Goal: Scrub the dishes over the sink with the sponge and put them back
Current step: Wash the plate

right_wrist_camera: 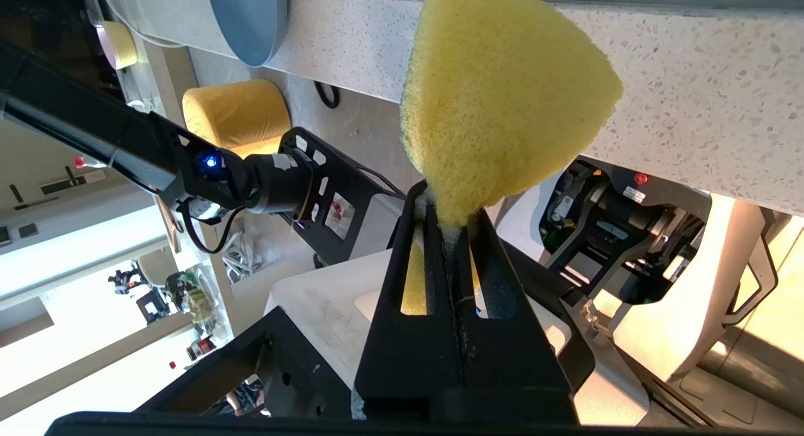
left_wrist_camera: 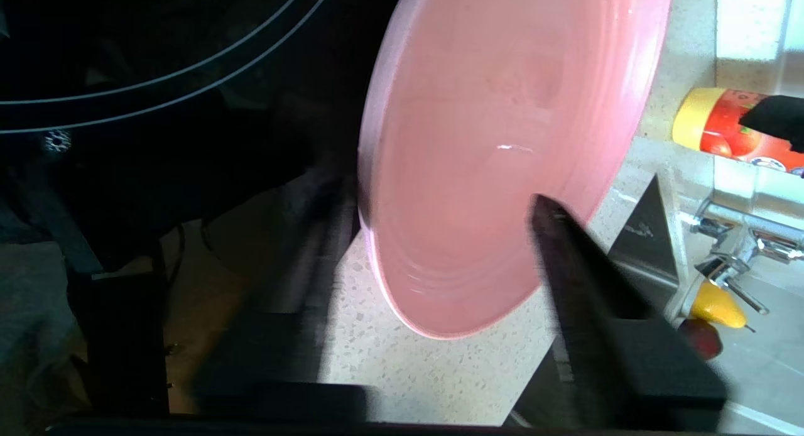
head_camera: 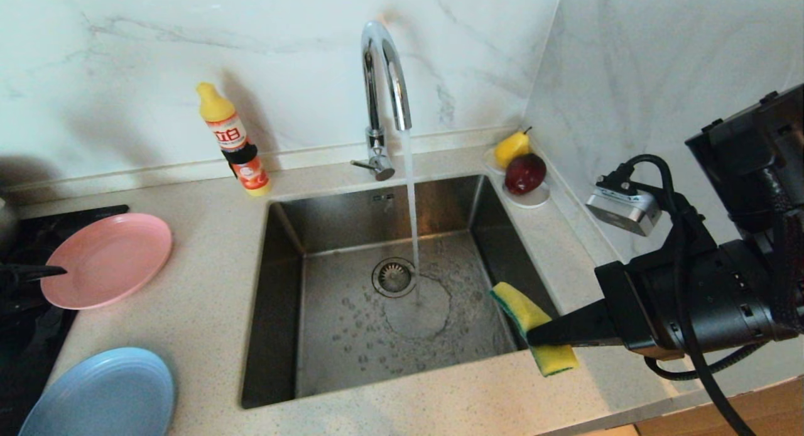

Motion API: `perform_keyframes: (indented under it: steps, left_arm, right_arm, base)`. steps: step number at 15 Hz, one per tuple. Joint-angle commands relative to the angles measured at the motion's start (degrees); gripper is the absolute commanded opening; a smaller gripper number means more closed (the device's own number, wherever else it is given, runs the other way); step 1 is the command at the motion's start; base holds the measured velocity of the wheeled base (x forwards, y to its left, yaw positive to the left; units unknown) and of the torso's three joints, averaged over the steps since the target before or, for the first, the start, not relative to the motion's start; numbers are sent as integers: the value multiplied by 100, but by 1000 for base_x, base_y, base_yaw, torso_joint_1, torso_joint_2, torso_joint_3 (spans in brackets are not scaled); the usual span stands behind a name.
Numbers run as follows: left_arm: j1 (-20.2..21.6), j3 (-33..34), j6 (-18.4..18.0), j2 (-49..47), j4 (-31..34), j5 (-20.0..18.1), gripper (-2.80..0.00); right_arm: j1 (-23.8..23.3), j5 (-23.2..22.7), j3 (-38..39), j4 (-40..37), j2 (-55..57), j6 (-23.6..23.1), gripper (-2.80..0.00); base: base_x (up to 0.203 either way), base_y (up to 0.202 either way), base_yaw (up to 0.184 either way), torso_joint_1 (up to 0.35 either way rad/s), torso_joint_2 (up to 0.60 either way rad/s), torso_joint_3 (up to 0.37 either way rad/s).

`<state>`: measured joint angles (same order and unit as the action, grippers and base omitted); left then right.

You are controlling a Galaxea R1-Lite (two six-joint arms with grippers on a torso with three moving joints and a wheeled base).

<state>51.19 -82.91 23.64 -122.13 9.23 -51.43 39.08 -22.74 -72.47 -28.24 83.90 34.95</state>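
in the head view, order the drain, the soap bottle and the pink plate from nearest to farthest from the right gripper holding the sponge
Measured from the right gripper, shut on the sponge at the sink's near right corner:
1. Drain, in the basin floor, just left of the gripper.
2. Soap bottle, on the counter behind the sink's far left corner.
3. Pink plate, far left on the counter.

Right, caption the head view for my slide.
Tap running into the sink; right claw pinches the sponge at its rim, left claw straddles the pink plate's edge.
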Motion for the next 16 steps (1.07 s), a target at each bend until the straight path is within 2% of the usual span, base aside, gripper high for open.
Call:
perform_keyframes:
  steps: [1,11,16]
  left_arm:
    - [5,-6,9,-31,0,-25,-280]
    - [5,-148,55,-60,52,30,-280]
    - [5,-538,-44,-75,396,915,-280]
  right_arm:
    - [3,-20,23,-15,3,21,-280]
    - [-24,-12,84,-15,-32,30,-280]
    - [-32,-12,111,-15,-49,30,-280]
  base:
    - [0,0,0,0,0,0]
    - [0,0,0,0,0,0]
    - [0,0,0,0,0,0]
